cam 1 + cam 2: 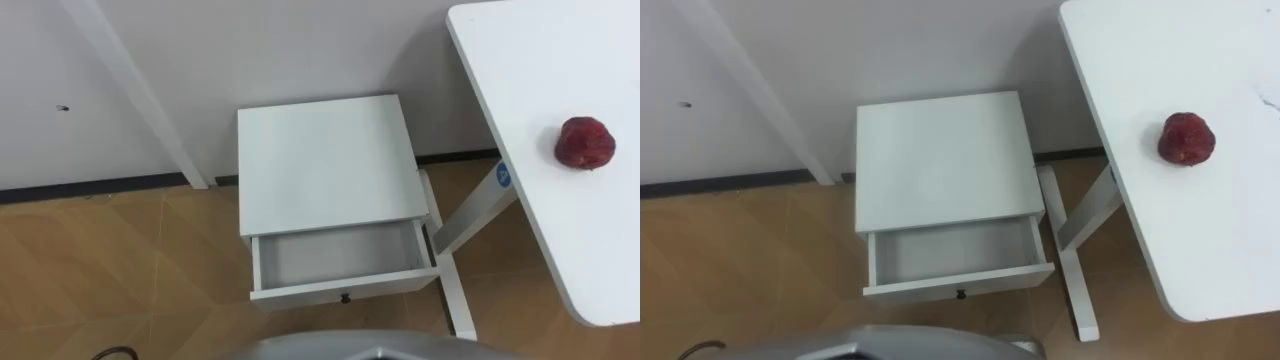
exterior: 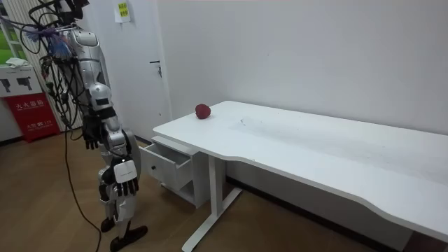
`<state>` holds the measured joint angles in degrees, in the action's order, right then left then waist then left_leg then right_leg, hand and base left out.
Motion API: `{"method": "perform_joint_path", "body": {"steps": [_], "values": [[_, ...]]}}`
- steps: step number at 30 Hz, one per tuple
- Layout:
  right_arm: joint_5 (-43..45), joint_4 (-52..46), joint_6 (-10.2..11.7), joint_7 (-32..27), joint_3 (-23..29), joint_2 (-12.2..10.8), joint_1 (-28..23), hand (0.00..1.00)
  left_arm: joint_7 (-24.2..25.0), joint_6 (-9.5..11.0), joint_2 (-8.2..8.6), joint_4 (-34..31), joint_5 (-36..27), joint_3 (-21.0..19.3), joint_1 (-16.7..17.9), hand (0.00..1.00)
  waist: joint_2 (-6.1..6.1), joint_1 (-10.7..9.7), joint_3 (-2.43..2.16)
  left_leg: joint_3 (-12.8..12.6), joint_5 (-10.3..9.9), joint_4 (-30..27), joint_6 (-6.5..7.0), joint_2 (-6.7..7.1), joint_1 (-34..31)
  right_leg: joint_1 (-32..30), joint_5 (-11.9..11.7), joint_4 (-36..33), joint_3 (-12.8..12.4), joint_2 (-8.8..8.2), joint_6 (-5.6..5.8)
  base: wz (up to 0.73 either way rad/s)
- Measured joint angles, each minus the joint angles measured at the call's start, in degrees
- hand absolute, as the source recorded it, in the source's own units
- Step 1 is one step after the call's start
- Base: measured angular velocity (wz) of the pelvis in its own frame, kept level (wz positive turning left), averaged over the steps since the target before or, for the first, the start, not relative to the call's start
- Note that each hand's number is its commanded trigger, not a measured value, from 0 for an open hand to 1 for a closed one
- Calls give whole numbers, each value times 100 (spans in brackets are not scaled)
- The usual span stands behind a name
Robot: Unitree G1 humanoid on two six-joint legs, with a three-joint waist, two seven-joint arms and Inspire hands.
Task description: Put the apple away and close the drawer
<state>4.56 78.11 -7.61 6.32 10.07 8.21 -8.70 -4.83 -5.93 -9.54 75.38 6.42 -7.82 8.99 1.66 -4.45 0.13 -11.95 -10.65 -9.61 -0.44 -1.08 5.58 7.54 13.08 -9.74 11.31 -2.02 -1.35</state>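
**A:** What's the next reach being decided by? Biggest stuff first pls.

**B:** The white desk (image 1: 545, 60) is set just right of the nightstand (image 1: 325, 160), with its leg close against the nightstand's side. The drawer (image 1: 335, 255) is pulled out of the nightstand's front, toward the robot, and nothing is seen in it. The apple (image 1: 585, 143) is parked on the desk, well to the right of the nightstand and above its top.

**A:** So which hand should be used?

**B:** The right hand (image 2: 123, 183) is judged the nearer one, since the apple lies off to the nightstand's right. It's hung low in front of the nightstand with fingers loose and nothing held. The same can be said of the left hand (image 2: 91, 136). The apple is roundish, so no long axis needs to be matched. A turn to the right is probably needed before it can be reached.

**A:** Anything that can't be made out?

**B:** The desk is cut off at the frame edge. The drawer's back end is tucked under the nightstand's top. The fingers are tiny in the room view, so "loose" is a best reading.
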Motion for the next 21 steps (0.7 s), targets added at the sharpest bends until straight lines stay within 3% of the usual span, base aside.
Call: {"method": "perform_joint_path", "body": {"steps": [8, 13, 16, 21], "values": [[-121, 0, 2, -126, 0, 1, 55, 0, 1, -14, 20, 1, -12, 1, 90, 0, 11, 4, 3, -12, 0, -10, 0, -2, 5, 1, 0, -1, -2, 2, 0, 0], [-724, -20, -1, -350, 37, 0, -29, 0, -98, -7, 21, -7, -24, -159, 84, 0, 1, -5, 4, -17, 0, -20, 0, -12, 15, 14, 1, -5, -11, 5, -2, 0], [-1578, -24, 0, -616, 625, -28, -185, 0, -239, 8, 20, -6, -125, -394, 87, 0, -1, -42, 4, -31, 0, -14, 0, -19, 25, 14, 10, -9, -17, 2, -5, -2], [-4372, -198, 119, -1066, 2083, -32, -261, 0, -372, 76, -3, -29, -127, -1064, 136, 0, 83, -204, 16, -68, -4, 0, -6, -16, 97, 47, 23, -11, -103, 14, -5, -6]]}}
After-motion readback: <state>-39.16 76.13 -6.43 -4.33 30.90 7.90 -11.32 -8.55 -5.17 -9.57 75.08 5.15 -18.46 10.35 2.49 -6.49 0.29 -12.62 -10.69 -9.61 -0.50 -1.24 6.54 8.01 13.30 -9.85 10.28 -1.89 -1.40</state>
